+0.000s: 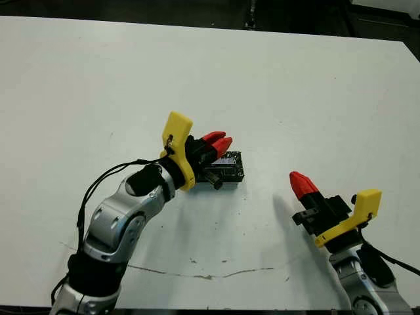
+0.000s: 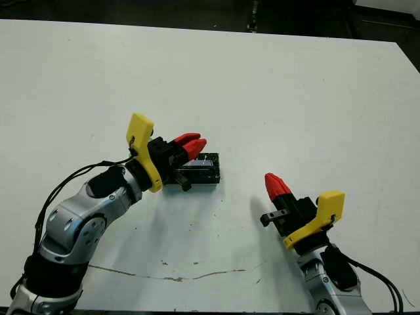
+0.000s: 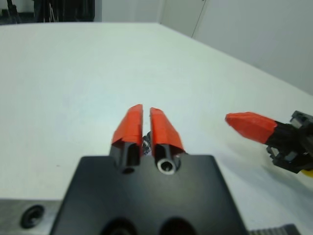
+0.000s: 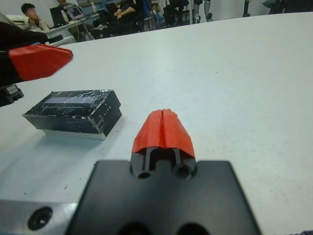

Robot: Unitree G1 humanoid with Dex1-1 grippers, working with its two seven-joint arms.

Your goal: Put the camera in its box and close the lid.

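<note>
Item: lid (image 4: 73,108) seated on box (image 4: 73,131), mid-table.
Left gripper (image 1: 217,143) poised over the lid, fingers nearly together, empty; right gripper (image 4: 163,128) pinched closed, empty, well apart.

1. White counter (image 1: 295,85), scuffed w/ a thin dark crack line (image 1: 197,274) near front edge.
2. People (image 4: 30,14) seated at desks beyond counter, seen in right wrist view; dark floor behind.
</note>
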